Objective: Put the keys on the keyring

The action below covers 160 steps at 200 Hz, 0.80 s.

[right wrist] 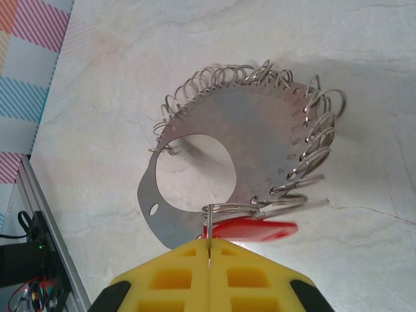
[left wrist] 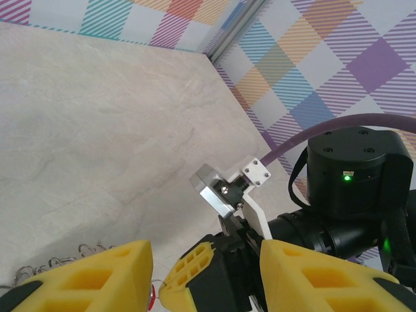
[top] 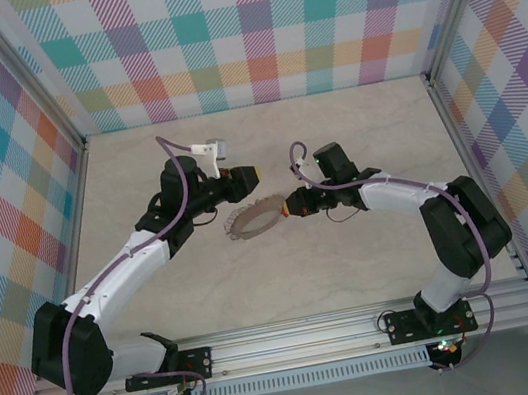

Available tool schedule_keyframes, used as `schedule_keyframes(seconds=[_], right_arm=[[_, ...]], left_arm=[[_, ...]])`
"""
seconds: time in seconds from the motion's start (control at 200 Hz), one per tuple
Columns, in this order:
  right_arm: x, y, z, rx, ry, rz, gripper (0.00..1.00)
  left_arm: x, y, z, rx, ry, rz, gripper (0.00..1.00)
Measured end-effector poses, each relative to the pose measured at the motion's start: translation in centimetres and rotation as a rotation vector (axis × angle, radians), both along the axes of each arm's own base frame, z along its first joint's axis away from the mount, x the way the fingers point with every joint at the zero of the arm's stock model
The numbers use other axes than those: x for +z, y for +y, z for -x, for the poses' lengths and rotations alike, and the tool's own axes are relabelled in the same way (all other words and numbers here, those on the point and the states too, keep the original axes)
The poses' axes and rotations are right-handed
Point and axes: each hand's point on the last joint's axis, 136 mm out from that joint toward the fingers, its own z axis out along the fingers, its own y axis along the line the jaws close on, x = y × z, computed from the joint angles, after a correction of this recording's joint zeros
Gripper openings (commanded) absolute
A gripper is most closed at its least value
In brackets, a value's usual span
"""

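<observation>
**Clamping the keys (right wrist: 253, 229) at the keyring (right wrist: 260, 130)**

The right gripper (right wrist: 209, 242) has its yellow fingers pressed flush together, with a thin sliver of metal pinched in the seam. The keys' red tag juts sideways just past the fingertips and overlaps the keyring's nearest wire loops. The grey plate hangs tilted above the marble-look table (right wrist: 130, 65) directly ahead of the hand. The left gripper (left wrist: 205, 250) hovers half-spread with nothing between its pads, and the ring's loops show beside one finger. Tiny stamped characters run along the plate's rim, too small to read.
</observation>
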Motion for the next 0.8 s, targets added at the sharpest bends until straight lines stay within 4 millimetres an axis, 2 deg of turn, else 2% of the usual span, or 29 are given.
schedule_keyframes(seconds=[0.275, 0.41, 0.51, 0.625, 0.8], right_arm=[[0.2, -0.5, -0.1, 0.004, 0.010, -0.016, 0.00], [0.8, -0.6, -0.3, 0.005, 0.001, -0.033, 0.00], [1.4, -0.8, -0.3, 0.005, -0.009, -0.048, 0.00], [1.7, -0.9, -0.6, 0.005, -0.016, -0.063, 0.00], [1.2, -1.4, -0.4, -0.003, -0.003, -0.066, 0.00]], left_arm=[[-0.1, -0.2, 0.3, -0.025, -0.001, -0.003, 0.47], [-0.8, -0.4, 0.5, -0.045, 0.002, -0.021, 0.45], [-2.3, -0.7, 0.4, -0.071, 0.021, -0.045, 0.42], [-5.0, -1.4, 0.3, -0.111, 0.069, -0.081, 0.40], [-9.2, -2.1, 0.5, -0.169, 0.146, -0.145, 0.37]])
